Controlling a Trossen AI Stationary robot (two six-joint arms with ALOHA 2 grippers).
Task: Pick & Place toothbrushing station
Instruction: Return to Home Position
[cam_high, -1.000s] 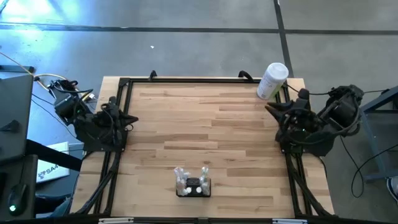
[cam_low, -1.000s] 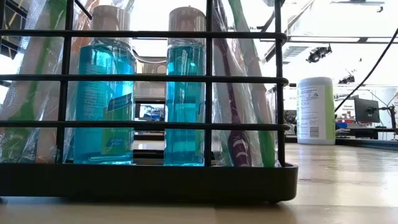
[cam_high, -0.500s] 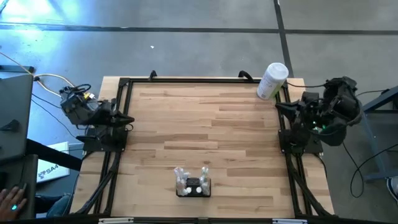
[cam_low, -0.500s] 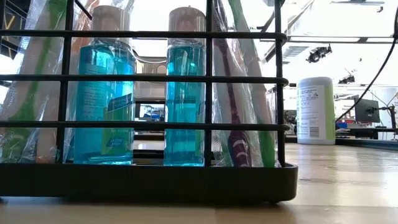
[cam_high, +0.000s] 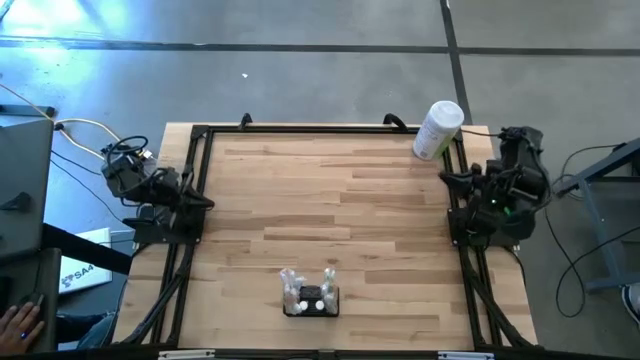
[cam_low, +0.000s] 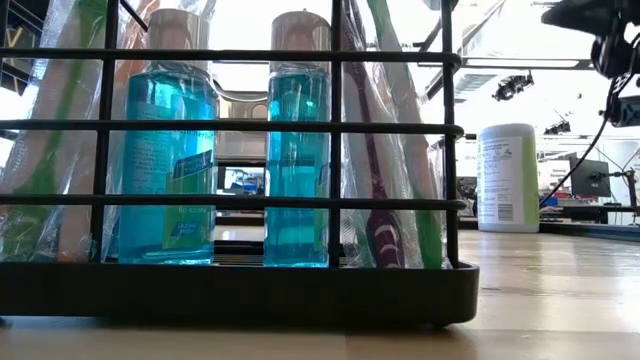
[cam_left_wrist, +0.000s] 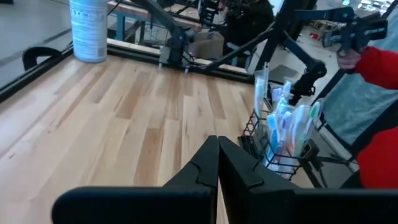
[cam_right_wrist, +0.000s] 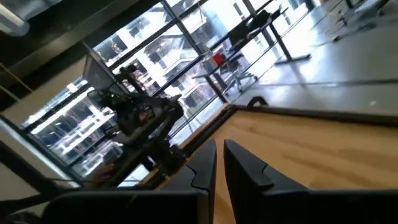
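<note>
The toothbrushing station (cam_high: 311, 300), a low black wire rack, stands upright on the wooden worktop (cam_high: 330, 200), at the middle of the worktop's long edge that faces away from the white container (cam_high: 438, 130). Seen from worktop height, the rack's dark base (cam_low: 240, 292) rests flat on the wood. Behind its bars stand two blue mouthwash bottles (cam_low: 170, 150) with pale caps. Wrapped toothbrushes lean at both ends of the rack, a green and an orange one at one end and a purple and a green one (cam_low: 378, 215) at the other.

The white container stands at the worktop's corner beside the right arm. The left end effector (cam_high: 208, 202) hangs over the worktop's left side rail, clenched on nothing, its fingers (cam_left_wrist: 202, 171) pressed together. The right end effector (cam_high: 443, 178) sits over the worktop's right side rail, also clenched and empty, with only a thin slit between its fingers (cam_right_wrist: 204, 168). Both are well apart from the rack. Beyond the worktop's edge a person's red sleeve (cam_left_wrist: 376, 65) shows.
</note>
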